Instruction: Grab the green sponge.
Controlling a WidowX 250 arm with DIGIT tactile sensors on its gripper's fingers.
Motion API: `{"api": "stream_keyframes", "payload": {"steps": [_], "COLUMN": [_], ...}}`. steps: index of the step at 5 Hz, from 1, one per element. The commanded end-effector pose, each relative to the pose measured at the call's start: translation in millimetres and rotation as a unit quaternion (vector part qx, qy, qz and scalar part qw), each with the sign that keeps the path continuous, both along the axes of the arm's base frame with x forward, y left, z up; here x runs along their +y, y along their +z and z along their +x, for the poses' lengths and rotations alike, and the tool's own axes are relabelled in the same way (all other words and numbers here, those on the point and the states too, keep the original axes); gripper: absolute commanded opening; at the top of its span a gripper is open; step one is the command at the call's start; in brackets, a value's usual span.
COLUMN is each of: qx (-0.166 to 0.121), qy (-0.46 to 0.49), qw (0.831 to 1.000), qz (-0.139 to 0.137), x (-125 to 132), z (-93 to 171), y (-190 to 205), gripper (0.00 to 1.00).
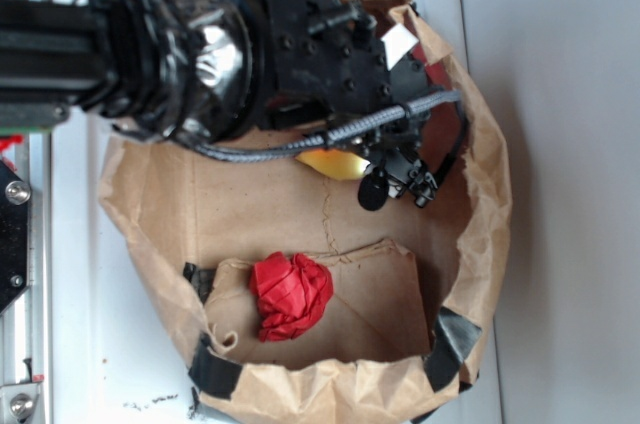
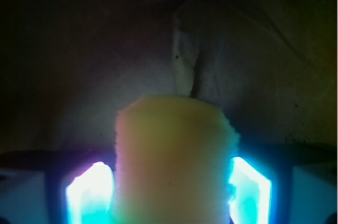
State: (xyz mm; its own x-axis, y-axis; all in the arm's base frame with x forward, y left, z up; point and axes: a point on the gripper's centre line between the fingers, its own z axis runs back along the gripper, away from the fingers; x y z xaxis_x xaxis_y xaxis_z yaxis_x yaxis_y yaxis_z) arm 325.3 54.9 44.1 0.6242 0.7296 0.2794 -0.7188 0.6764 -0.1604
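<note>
Brown paper lines the bag I reach into, set on a white table. Between my lit fingers sits the green sponge, pale yellow foam; my gripper presses both its sides. Grasp looks made; lifting remains. Farther off lies the red cloth ball.

The exterior view was bright, evenly lit and slightly soft; the wrist view was dim, its corners dark; glowing cyan pads flared, overexposed; the near sponge blurred.
</note>
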Motion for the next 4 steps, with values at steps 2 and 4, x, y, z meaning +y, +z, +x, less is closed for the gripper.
{"api": "stream_keyframes", "payload": {"steps": [2,4], "qx": [-0.033,-0.015], "qy": [-0.034,-0.064], "qw": [0.999,0.998], "qz": [0.015,0.004], "x": [-1,-9], "z": [-4,-15], "y": [37,72], "gripper": [0.00,0.00]}}
